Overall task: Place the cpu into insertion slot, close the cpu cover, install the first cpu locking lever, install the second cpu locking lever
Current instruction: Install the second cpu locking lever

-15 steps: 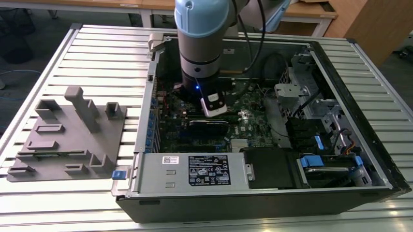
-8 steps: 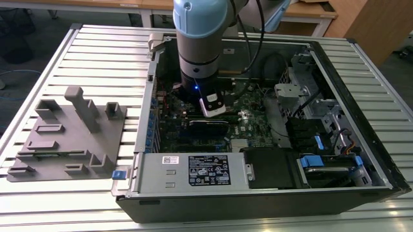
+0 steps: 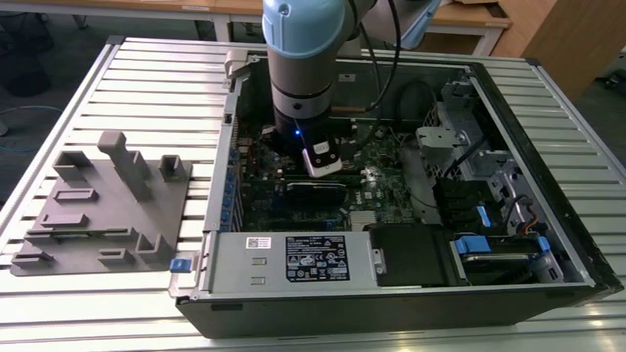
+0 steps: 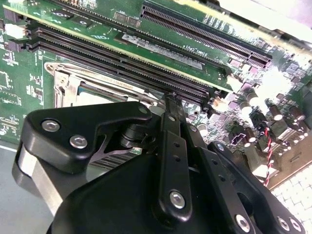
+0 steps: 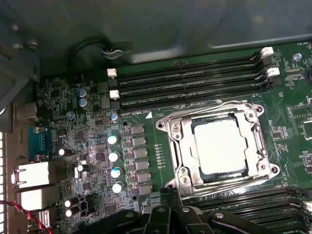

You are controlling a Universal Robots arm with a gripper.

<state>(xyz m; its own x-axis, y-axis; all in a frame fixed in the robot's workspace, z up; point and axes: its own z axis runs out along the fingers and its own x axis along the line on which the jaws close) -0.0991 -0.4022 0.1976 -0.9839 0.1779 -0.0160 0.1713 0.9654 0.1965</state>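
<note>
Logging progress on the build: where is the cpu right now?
In the first wrist view the cpu lies flat in the insertion slot, framed by the cpu cover, between rows of long black memory slots.

A grey fixture block (image 3: 102, 209) lies beside the open computer case (image 3: 411, 293).

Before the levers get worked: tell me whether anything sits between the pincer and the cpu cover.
Nothing visible does. In the first wrist view the cpu cover lies flat around the cpu, with only open board between it and the pincer just beside the socket.
</note>
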